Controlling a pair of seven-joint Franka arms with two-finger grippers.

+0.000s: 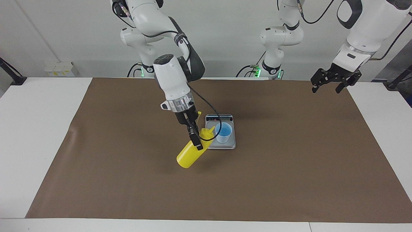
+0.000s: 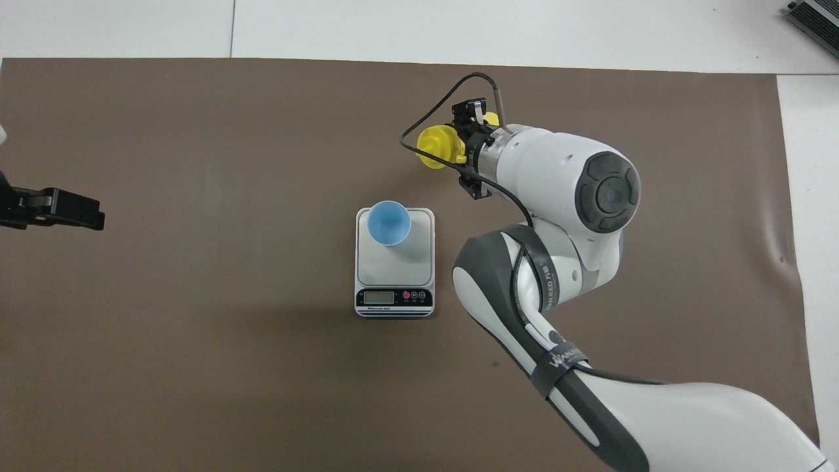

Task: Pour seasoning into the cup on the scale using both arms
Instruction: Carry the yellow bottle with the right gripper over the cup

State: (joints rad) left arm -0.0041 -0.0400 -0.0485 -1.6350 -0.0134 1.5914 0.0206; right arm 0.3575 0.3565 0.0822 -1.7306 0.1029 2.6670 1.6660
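Note:
The seasoning, a yellow squeeze bottle [image 1: 188,156] [image 2: 436,145], hangs tilted in the air with my right gripper [image 1: 196,141] [image 2: 469,155] shut on its body. Its nozzle still points upward, off to the side of the scale and not yet at the light-blue cup [image 1: 223,132] [image 2: 388,223]. The cup stands on the silver-grey scale [image 1: 220,146] [image 2: 394,272], whose display strip faces the robots. My left gripper [image 1: 325,90] [image 2: 78,213] waits open and empty above the mat's corner at the left arm's end.
A brown mat [image 1: 289,180] [image 2: 196,360] covers most of the white table [image 1: 32,129]. The right arm's elbow and forearm [image 2: 564,216] reach over the mat beside the scale. The mat has a wrinkle [image 2: 780,252] at the right arm's end.

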